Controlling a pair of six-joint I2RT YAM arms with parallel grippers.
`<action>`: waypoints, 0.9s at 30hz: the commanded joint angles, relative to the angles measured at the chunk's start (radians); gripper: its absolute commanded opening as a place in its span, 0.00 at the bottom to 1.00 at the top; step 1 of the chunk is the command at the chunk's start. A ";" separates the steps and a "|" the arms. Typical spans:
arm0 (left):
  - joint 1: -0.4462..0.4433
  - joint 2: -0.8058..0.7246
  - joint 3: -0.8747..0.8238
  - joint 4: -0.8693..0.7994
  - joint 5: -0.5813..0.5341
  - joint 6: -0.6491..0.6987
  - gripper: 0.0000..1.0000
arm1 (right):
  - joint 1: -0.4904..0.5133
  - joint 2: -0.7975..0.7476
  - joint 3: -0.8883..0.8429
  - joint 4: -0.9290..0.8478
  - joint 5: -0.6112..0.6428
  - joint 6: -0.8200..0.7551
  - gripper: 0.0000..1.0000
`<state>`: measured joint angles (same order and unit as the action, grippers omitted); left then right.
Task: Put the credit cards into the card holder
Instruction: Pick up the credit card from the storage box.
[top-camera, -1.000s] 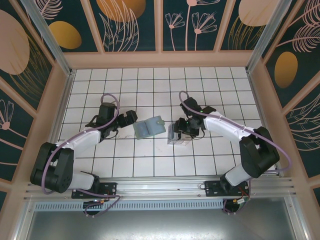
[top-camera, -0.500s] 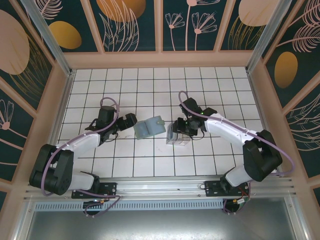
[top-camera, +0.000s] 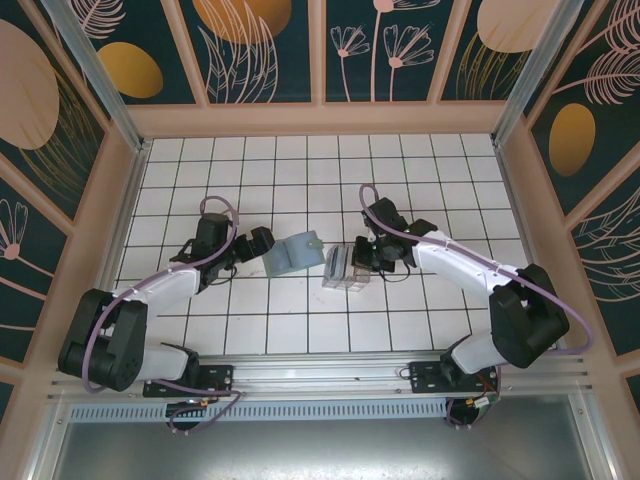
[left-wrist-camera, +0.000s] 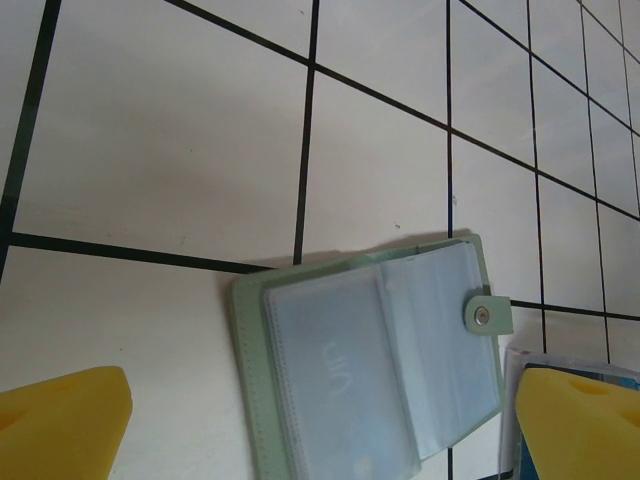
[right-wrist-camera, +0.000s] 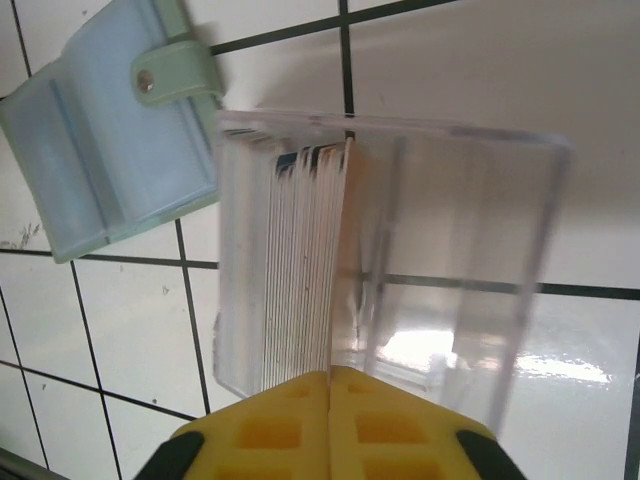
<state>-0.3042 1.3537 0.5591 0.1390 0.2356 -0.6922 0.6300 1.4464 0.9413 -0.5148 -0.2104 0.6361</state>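
Since the thin rectangular plastic credit cards (right-wrist-camera: 300, 270) are seen standing on edge as a packed stack inside the translucent grey-white rigid box (right-wrist-camera: 450, 250), the task is judged to be at its very start. No card can be made out in the sleeves of the soft grey-green folding card holder (left-wrist-camera: 370, 370), so every card is left to be moved.

The holder is laid open and flat on the white tiled table (top-camera: 290, 170), between the two arms and just beside the box on its left. Its cover is matte and stitched along the edge, with rounded corners. The pale blue-green inner leaves are glossy, see-through film, and a small tab with a metal snap stud sticks out from one side. The box is hard and shiny, and a bright glare is thrown from its wall. The card edges are seen as fine dark and light lines.

The right gripper (right-wrist-camera: 330, 385) is closed, with its yellow pads pressed together at the near rim of the box and in line with the outermost card. Whether a card is pinched between them cannot be told. The left gripper (left-wrist-camera: 320, 400) is held wide open, just beside the holder's left edge, with nothing between its yellow fingers (left-wrist-camera: 60, 420).
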 joint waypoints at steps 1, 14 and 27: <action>-0.003 0.019 0.002 0.018 0.022 -0.007 0.99 | 0.001 -0.030 -0.003 -0.010 0.012 -0.001 0.04; -0.003 0.051 0.006 0.028 0.048 -0.013 0.99 | 0.000 -0.097 0.057 -0.138 0.120 -0.066 0.00; -0.003 -0.094 -0.021 -0.125 -0.109 -0.013 0.99 | 0.030 -0.030 0.131 0.174 -0.030 -0.180 0.00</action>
<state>-0.3042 1.3235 0.5606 0.0586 0.1917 -0.6853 0.6407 1.3575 1.0725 -0.5274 -0.1017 0.4831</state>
